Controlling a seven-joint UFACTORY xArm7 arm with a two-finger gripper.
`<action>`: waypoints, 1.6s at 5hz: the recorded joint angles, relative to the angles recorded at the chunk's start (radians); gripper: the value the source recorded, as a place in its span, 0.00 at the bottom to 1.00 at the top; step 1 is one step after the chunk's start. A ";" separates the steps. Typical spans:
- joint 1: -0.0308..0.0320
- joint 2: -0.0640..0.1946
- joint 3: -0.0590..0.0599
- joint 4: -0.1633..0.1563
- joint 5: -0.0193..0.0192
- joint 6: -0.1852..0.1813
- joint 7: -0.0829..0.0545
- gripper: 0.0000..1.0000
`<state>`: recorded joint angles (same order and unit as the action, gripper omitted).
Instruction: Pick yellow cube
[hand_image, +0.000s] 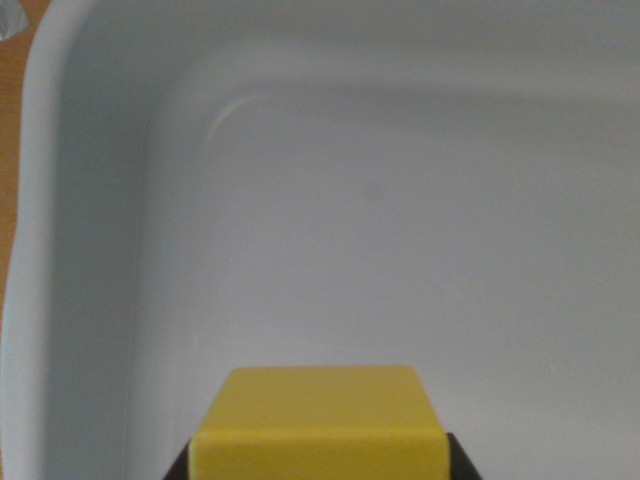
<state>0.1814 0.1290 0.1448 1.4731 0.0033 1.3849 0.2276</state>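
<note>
A yellow cube (318, 420) sits at the bottom centre of the wrist view, clasped between the dark fingertips (462, 460) of the robot's hand (318, 462), which show at either lower corner of the block. Behind it spreads the pale interior of a white tub (60, 200), whose rounded rim curves along the wrist view's left, with a strip of wooden bench (10, 150) beyond.

Gripper (318, 462): visible only in part at the wrist view's 6 o'clock edge. Two fingertips (178, 468) showed as small dark, near-black wedges with straight angled edges, one toward 7 o'clock, one toward 5 o'clock. Finish appeared matte. Cables, screws and markings could not be made out.
</note>
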 joint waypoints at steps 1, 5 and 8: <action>0.0000 0.000 0.000 0.000 0.0000 0.000 0.000 1.00; -0.0014 -0.023 0.002 0.043 0.0040 0.066 -0.002 1.00; -0.0024 -0.041 0.003 0.075 0.0071 0.116 -0.003 1.00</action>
<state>0.1790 0.0876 0.1475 1.5482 0.0104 1.5011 0.2245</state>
